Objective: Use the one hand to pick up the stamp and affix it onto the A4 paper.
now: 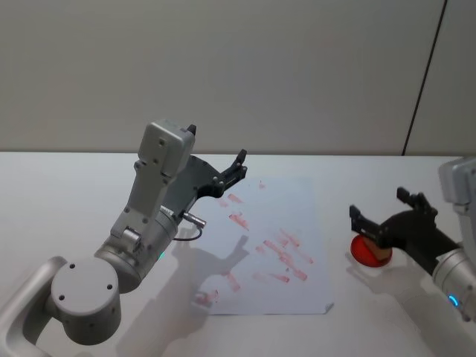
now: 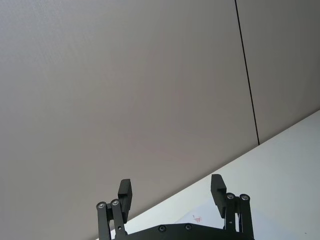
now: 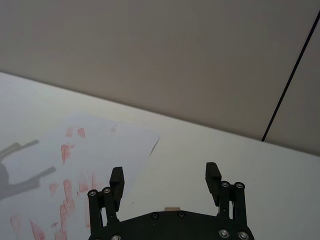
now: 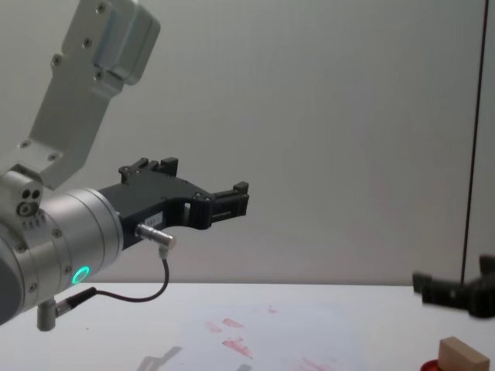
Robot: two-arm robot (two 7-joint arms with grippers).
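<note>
**Progress:** pick-up not yet made. The right gripper [image 1: 376, 202] hangs low over the tabletop [image 1: 67, 193], its fingers [image 3: 212, 176] spread wide and holding nothing. The stamp [image 4: 462, 354] stands on a red round pad [image 1: 362, 251], below the fingers and back toward the palm, not between the tips. The A4 paper [image 1: 286, 216] lies well apart to the left of those fingers and carries scattered red marks.

The left gripper [image 1: 239, 165] is parked, raised above the paper, with fingers open and empty.

**Outstanding:** grasp, carry, press.

**Writing:** the red marks are illegible, and no brand or label can be read.
</note>
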